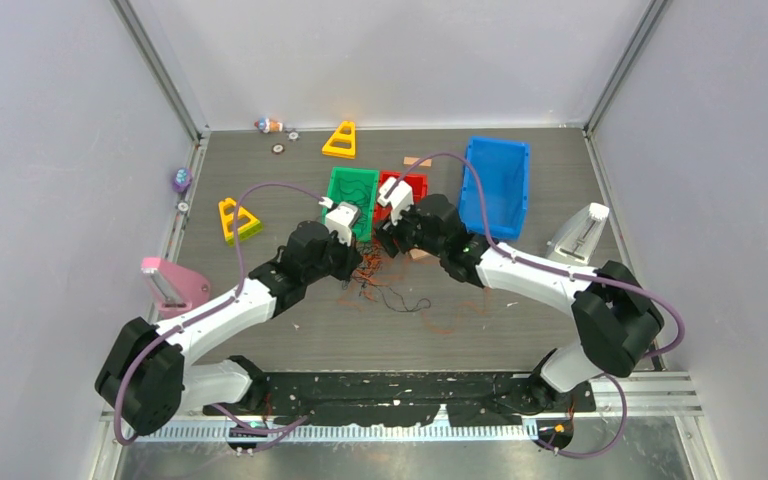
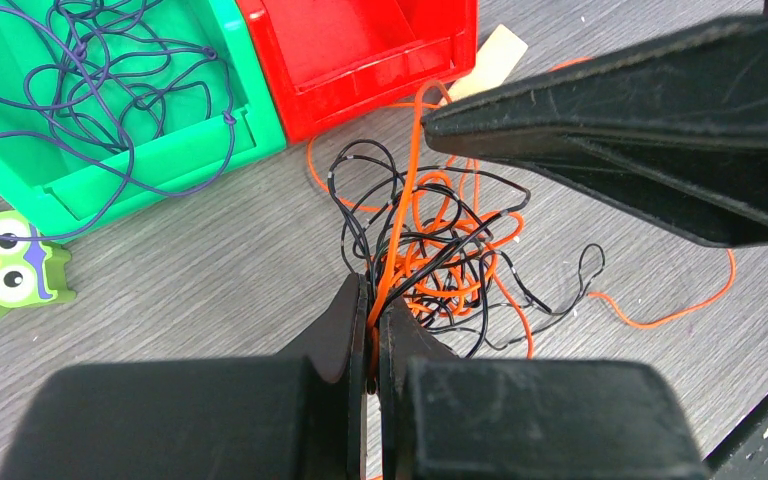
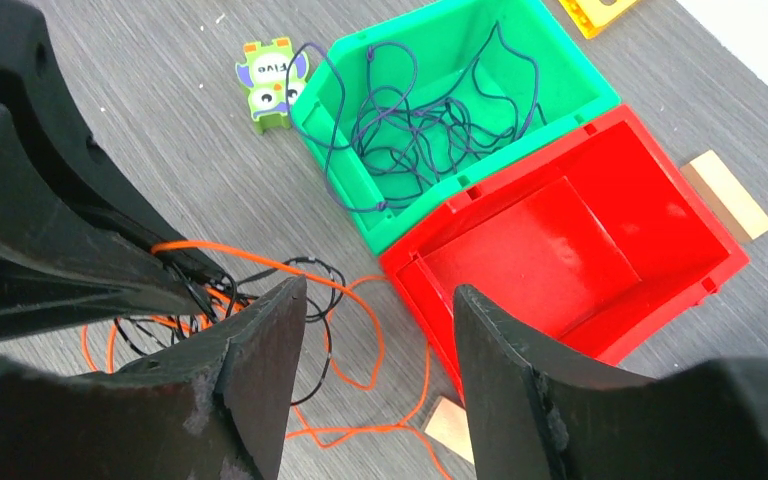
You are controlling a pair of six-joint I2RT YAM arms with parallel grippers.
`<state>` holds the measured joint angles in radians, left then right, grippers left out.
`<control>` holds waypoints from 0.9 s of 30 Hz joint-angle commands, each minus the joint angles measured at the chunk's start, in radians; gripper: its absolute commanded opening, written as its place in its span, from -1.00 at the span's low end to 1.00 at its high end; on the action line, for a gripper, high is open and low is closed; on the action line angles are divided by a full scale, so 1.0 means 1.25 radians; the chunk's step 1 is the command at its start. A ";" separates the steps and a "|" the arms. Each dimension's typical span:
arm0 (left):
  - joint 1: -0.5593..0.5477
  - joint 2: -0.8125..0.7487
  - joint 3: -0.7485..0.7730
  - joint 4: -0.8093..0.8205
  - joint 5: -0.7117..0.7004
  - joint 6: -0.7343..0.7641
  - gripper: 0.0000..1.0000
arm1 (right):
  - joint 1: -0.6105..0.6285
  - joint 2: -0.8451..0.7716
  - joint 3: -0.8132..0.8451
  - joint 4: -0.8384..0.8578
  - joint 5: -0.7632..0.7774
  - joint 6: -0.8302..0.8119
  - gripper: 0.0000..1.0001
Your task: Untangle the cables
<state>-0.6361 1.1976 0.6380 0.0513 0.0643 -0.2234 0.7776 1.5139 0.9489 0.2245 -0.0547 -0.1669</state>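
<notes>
The cables (image 1: 380,285) are a loose tangle of thin orange and black strands on the grey table, in front of the bins. My left gripper (image 2: 373,290) is shut on orange and black strands at the near edge of the clump (image 2: 440,240). Its place in the top view is (image 1: 358,264). My right gripper (image 3: 380,300) is open, hovering over a loose orange loop (image 3: 370,330) beside the red bin, with nothing between its fingers. One right finger (image 2: 610,130) hangs over the clump in the left wrist view. The right gripper (image 1: 392,245) sits close to the left one.
A green bin (image 1: 352,174) (image 3: 400,220) holds a purple cable. Next to it stand a red bin (image 3: 550,250) and a blue bin (image 1: 497,185). An owl toy (image 3: 272,80), wooden blocks (image 3: 728,195) and yellow triangles (image 1: 341,140) lie around.
</notes>
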 commanded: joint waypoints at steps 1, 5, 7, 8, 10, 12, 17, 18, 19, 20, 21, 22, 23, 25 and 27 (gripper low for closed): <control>-0.005 -0.006 0.030 0.019 0.000 0.013 -1.00 | 0.005 -0.036 -0.018 0.051 0.012 -0.022 0.21; -0.006 -0.004 0.031 0.021 0.005 0.013 -1.00 | 0.005 -0.012 -0.010 0.063 -0.010 -0.018 0.21; -0.009 -0.001 0.031 0.023 0.006 0.013 -1.00 | 0.011 0.010 0.011 0.059 -0.021 -0.018 0.21; -0.009 -0.001 0.032 0.022 0.007 0.014 -1.00 | 0.013 0.018 0.026 0.058 -0.020 -0.021 0.21; -0.011 0.001 0.032 0.023 0.007 0.015 -1.00 | 0.018 0.036 0.042 0.062 -0.016 -0.023 0.20; -0.012 0.001 0.032 0.021 0.000 0.015 -1.00 | 0.021 0.049 0.057 0.062 -0.020 -0.025 0.14; -0.012 -0.002 0.032 0.020 -0.012 0.016 -1.00 | 0.025 0.051 0.054 0.080 -0.033 -0.023 -0.34; -0.012 -0.003 0.031 0.021 -0.017 0.015 -1.00 | 0.025 0.041 0.049 0.094 -0.035 -0.017 -0.48; -0.013 -0.004 0.029 0.021 -0.023 0.014 -1.00 | 0.025 0.035 0.036 0.104 -0.035 -0.013 -0.72; -0.012 -0.008 0.026 0.023 -0.029 0.013 -0.98 | 0.025 0.020 0.028 0.130 -0.034 0.001 -0.81; -0.011 -0.010 0.024 0.026 -0.037 0.010 -0.90 | 0.025 0.013 0.012 0.141 -0.029 0.010 -0.87; -0.011 -0.014 0.019 0.030 -0.042 0.007 -0.76 | 0.025 -0.004 0.005 0.159 -0.026 0.026 -0.88; -0.012 -0.019 0.013 0.035 -0.044 0.006 -0.59 | 0.025 -0.012 -0.007 0.165 -0.019 0.034 -0.89; -0.011 -0.033 0.000 0.049 -0.045 0.002 -0.28 | 0.026 -0.040 -0.019 0.173 -0.013 0.063 -0.89; -0.012 -0.050 -0.013 0.064 -0.065 0.000 -0.17 | 0.025 -0.068 -0.030 0.174 -0.006 0.088 -0.89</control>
<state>-0.6479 1.1904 0.6369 0.0563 0.0277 -0.2253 0.8040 1.5337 0.9298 0.3408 -0.0818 -0.1341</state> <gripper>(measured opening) 0.355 0.062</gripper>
